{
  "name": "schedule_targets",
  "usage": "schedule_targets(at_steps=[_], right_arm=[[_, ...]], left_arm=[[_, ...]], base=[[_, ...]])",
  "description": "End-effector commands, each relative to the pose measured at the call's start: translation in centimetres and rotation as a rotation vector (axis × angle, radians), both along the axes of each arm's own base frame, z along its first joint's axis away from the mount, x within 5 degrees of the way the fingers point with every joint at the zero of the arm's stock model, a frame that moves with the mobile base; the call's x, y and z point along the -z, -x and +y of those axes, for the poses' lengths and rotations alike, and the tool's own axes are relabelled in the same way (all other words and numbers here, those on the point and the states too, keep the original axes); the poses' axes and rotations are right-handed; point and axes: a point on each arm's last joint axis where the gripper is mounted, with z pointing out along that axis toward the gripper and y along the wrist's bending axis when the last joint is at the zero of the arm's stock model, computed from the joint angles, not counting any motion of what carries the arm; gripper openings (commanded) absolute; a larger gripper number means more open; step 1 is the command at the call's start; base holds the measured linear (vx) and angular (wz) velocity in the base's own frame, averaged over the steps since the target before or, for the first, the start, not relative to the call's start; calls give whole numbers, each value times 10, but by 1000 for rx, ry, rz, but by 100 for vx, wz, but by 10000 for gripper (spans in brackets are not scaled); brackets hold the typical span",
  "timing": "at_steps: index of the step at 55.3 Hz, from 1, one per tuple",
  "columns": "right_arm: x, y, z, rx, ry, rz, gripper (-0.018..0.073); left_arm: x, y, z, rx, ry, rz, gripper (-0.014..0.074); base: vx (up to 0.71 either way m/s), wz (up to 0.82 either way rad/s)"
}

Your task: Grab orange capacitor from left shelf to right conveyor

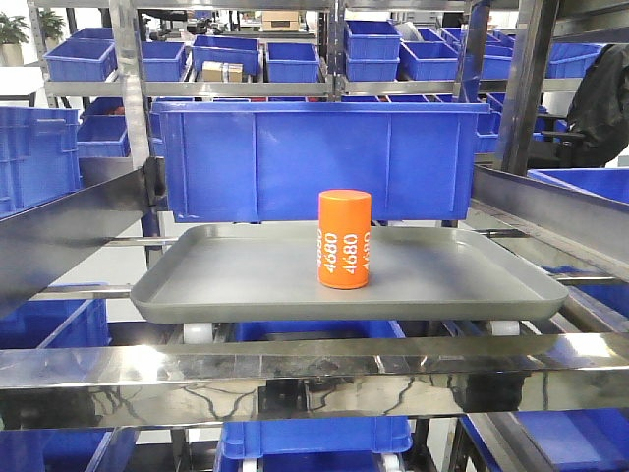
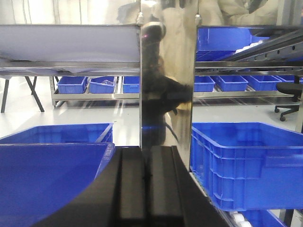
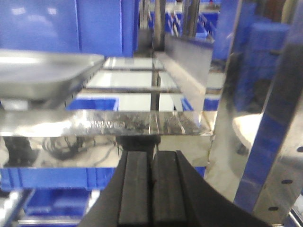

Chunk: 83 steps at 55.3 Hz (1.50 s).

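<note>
Front-facing: steel shelf [image 1: 295, 379], grey tray [image 1: 236, 275], bins [image 1: 295, 157]

A small brown cardboard box [image 1: 222, 71] sits on a distant steel rack [image 1: 98, 88]. A black wheeled office chair [image 2: 289, 89] stands apart. Dark fabric [image 1: 601, 103], perhaps a jacket, hangs right.

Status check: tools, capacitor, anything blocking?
Left tool shut, empty. Right tool shut, empty. Orange capacitor upright on grey tray, untouched. Steel front rail crosses below tray edge.
</note>
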Motion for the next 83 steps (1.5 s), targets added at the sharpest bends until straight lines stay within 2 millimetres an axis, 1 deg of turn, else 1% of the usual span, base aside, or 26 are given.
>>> schedule_targets(at_steps=[1, 6, 13, 19, 23, 28, 32, 38, 44, 47, 50, 56, 58, 63, 72, 83], right_arm=[[-17, -8, 0, -11, 46, -73, 62], [-23, -13, 3, -37, 45, -34, 177], [-36, -22, 8, -99, 70, 9, 403], [-48, -32, 12, -139, 58, 20, 571], [-56, -38, 14, -163, 49, 24, 660], [-65, -45, 22, -239, 50, 33, 720], [-72, -52, 33, -320, 65, 49, 728], [-82, -63, 56, -455, 106, 59, 720], [-94, -77, 77, -535, 113, 60, 709], [-98, -87, 88, -557, 106, 66, 706], [-102, -101, 101, -567, 95, 80, 705], [-108, -124, 117, -570, 47, 82, 703], [-106, -135, 123, -570, 30, 87, 702], [-105, -156, 134, -562, -34, 86, 701], [-95, -188, 151, -539, -96, 69, 697], [-78, -218, 165, -523, -132, 27, 689]], left_arm=[[3, 0, 0, 0, 0, -60, -6], [3, 0, 0, 0, 0, -60, -6], [3, 0, 0, 0, 0, -60, -6], [3, 0, 0, 0, 0, -60, -6], [3, 0, 0, 0, 0, -60, -6], [3, 0, 0, 0, 0, -60, -6], [3, 0, 0, 0, 0, -60, -6], [3, 0, 0, 0, 0, -60, -6], [3, 0, 0, 0, 0, -60, -6], [3, 0, 0, 0, 0, -60, -6], [3, 0, 0, 0, 0, -60, -6], [3, 0, 0, 0, 0, -60, -6], [3, 0, 0, 0, 0, -60, -6], [3, 0, 0, 0, 0, -60, -6], [3, 0, 0, 0, 0, -60, -6], [3, 0, 0, 0, 0, -60, -6]], base=[[0, 0], [0, 0], [0, 0], [0, 0], [0, 0], [0, 0], [0, 0], [0, 0], [0, 0], [0, 0], [0, 0], [0, 0], [0, 0], [0, 0], [0, 0], [0, 0]])
